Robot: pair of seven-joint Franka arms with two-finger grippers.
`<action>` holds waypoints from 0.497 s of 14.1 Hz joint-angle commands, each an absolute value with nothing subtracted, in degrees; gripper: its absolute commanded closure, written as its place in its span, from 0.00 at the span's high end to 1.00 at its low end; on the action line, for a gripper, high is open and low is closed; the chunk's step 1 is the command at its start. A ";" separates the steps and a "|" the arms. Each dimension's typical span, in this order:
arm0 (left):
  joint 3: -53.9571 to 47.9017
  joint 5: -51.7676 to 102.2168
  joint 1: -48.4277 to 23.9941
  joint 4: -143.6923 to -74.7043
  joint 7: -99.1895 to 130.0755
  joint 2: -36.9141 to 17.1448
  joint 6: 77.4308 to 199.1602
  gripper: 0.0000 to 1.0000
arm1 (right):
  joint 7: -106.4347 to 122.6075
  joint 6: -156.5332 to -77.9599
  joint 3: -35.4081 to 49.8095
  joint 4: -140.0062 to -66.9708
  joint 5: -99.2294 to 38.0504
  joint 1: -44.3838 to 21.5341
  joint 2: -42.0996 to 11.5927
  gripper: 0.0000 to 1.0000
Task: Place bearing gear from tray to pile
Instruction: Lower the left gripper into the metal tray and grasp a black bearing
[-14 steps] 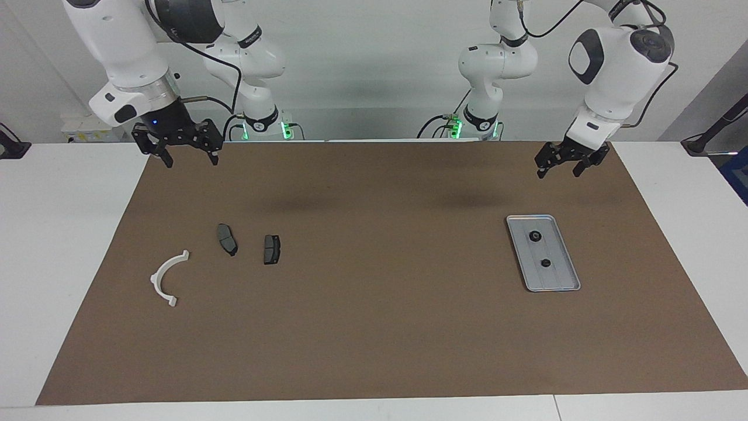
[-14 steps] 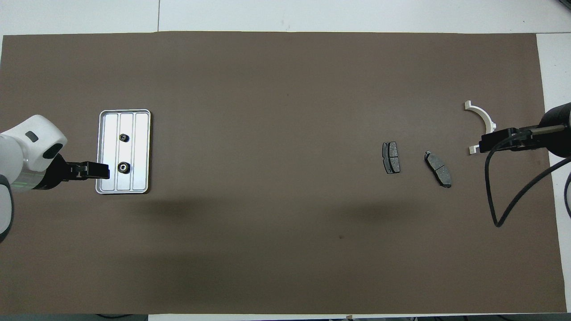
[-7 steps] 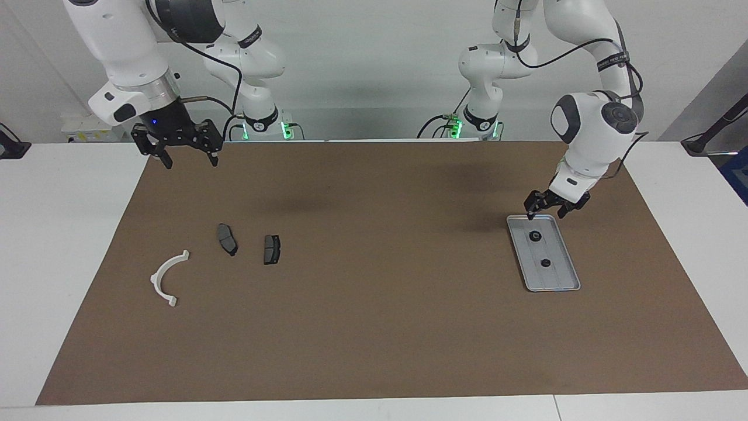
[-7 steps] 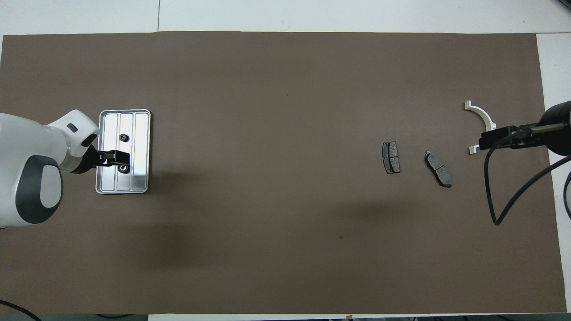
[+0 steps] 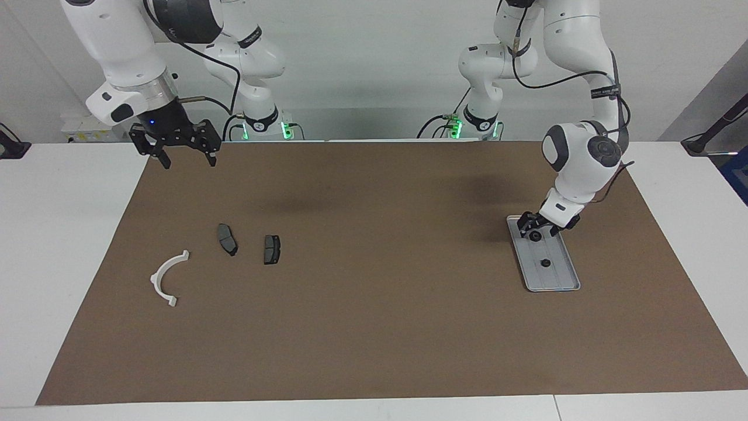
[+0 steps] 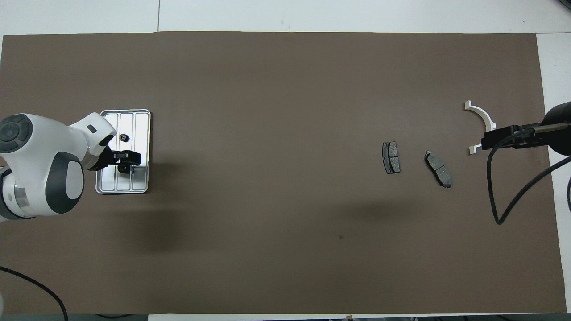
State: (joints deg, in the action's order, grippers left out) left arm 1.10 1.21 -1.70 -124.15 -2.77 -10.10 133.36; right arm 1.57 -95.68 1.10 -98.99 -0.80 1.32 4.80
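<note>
The silver ribbed tray (image 5: 560, 276) lies toward the left arm's end of the mat and also shows in the overhead view (image 6: 136, 182). Two small black bearing gears sit in it. My left gripper (image 5: 536, 230) is down in the tray, its fingers open on either side of the gear nearer the robots (image 5: 534, 236); touch cannot be told. The other gear (image 5: 544, 263) lies free, also in the overhead view (image 6: 124, 138). The pile is a white arc (image 5: 165, 275) and two dark brake pads (image 5: 227, 239) (image 5: 271, 249). My right gripper (image 5: 184, 153) waits open in the air.
A brown mat (image 5: 374, 327) covers the table between white margins. In the overhead view my right gripper (image 6: 487, 141) covers part of the white arc (image 6: 482, 116), and its cable (image 6: 495, 196) hangs over the mat.
My left arm has come down from above the mat's edge onto the tray, and its gripper now straddles the nearer gear. The right arm has barely moved.
</note>
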 commanded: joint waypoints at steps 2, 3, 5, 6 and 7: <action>0.88 0.62 -0.36 -124.89 -3.78 -10.90 135.00 0.93 | 0.88 -96.94 1.49 -100.37 -0.70 2.11 5.89 1.00; 0.88 0.62 -0.35 -124.89 -3.78 -10.99 134.83 0.93 | 0.88 -97.03 1.49 -100.37 -0.53 2.11 5.89 1.00; 0.88 0.62 -0.35 -125.24 -3.78 -10.90 134.12 0.93 | 0.88 -97.03 1.49 -100.37 -0.53 2.11 5.89 1.00; 0.88 0.62 -0.44 -125.33 -3.78 -10.81 133.95 0.93 | 0.88 -97.03 1.49 -100.37 -0.44 2.11 5.89 1.00; 0.88 0.62 -0.53 -125.68 -3.78 -10.72 133.86 0.93 | 0.88 -97.03 1.49 -100.37 -0.44 2.11 5.89 1.00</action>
